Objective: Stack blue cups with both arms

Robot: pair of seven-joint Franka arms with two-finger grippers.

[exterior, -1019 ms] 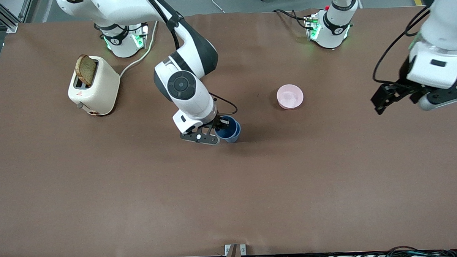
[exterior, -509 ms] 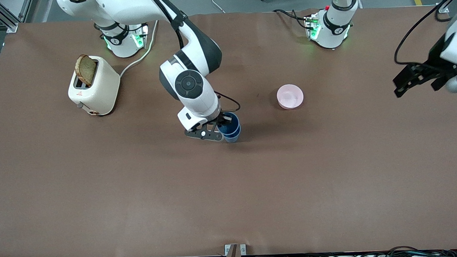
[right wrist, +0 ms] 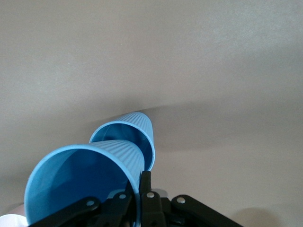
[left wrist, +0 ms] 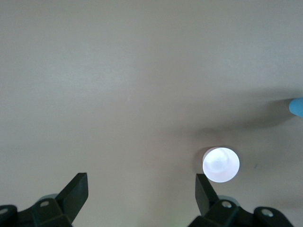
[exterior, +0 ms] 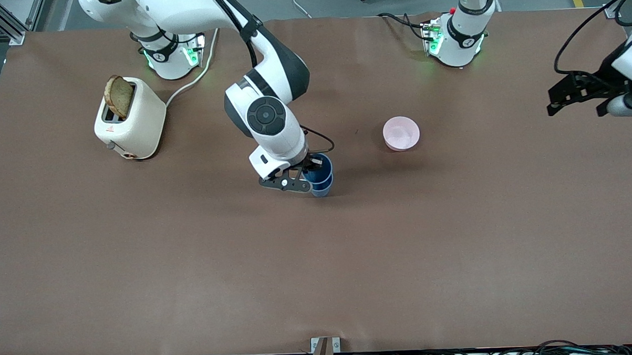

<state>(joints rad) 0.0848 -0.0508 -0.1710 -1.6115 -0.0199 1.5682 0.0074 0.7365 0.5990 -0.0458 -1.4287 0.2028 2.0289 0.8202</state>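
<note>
Two blue cups stand together mid-table. The upper blue cup (exterior: pixel 318 169) sits partly inside the lower blue cup (exterior: pixel 321 189), which stands on the table. My right gripper (exterior: pixel 306 173) is shut on the upper cup's rim. In the right wrist view the held cup (right wrist: pixel 80 182) is large and close, its base inside the lower cup (right wrist: pixel 135 132). My left gripper (exterior: pixel 576 92) is open and empty, up in the air over the left arm's end of the table. Its fingers (left wrist: pixel 75 189) show in the left wrist view.
A pink bowl (exterior: pixel 400 133) stands between the cups and the left arm's end, also in the left wrist view (left wrist: pixel 220 164). A cream toaster (exterior: pixel 130 118) with a slice of bread stands near the right arm's base.
My right gripper has lowered the held cup into the standing cup. My left gripper has drawn away toward its end of the table.
</note>
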